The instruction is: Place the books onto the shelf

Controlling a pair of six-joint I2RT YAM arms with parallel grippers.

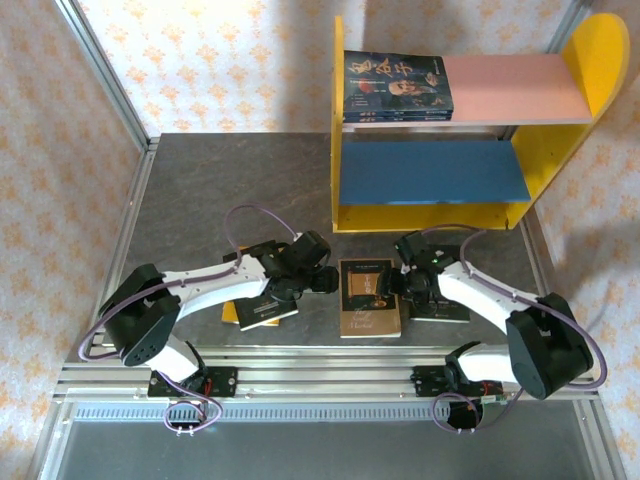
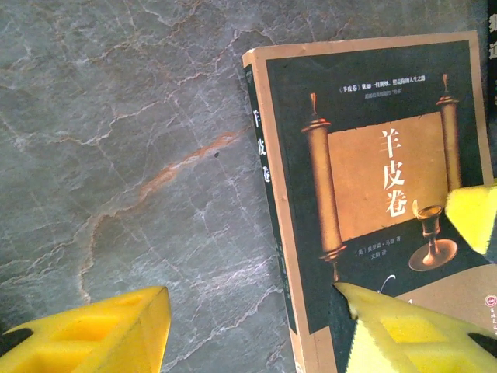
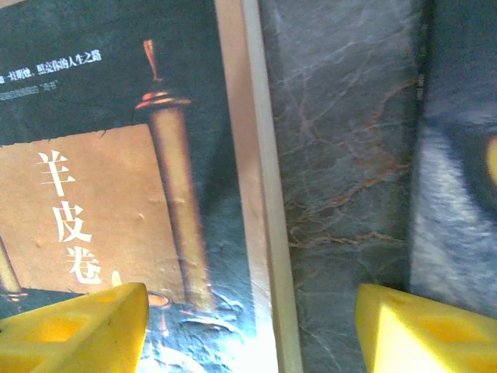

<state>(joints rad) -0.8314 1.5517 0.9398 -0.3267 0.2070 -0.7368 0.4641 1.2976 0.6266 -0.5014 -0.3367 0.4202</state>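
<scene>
Well, on the grey stone-look surface (image 1: 200, 200), a thin brown paperback with a framed scroll picture (image 1: 369, 297) lies flat and face up in the middle. Left of this brown book, a black paperback (image 1: 268, 312) lies on top of a plain yellow paperback (image 1: 229, 314). The left arm covers most of both.

The left end effector (image 1: 322, 280) is at the brown book's left edge. Its yellow fingers (image 2: 101, 334) are wide apart. One is over the bare surface and the other is over the brown cover.

The right end effector (image 1: 405, 280) is at the brown book's right edge, and it is spread wide too. One finger (image 3: 78, 330) is over the cover and the other is near a dark blue paperback (image 1: 445, 312). This lies flat just right of the brown book, not touching it.

Behind the brown book and to the right stands a small shelf with yellow side panels (image 1: 590, 60). A small stack of dark paperbacks, the top one with a portrait, lies on its pink top board (image 1: 520, 88). The blue board (image 1: 430, 170) is below that.
</scene>
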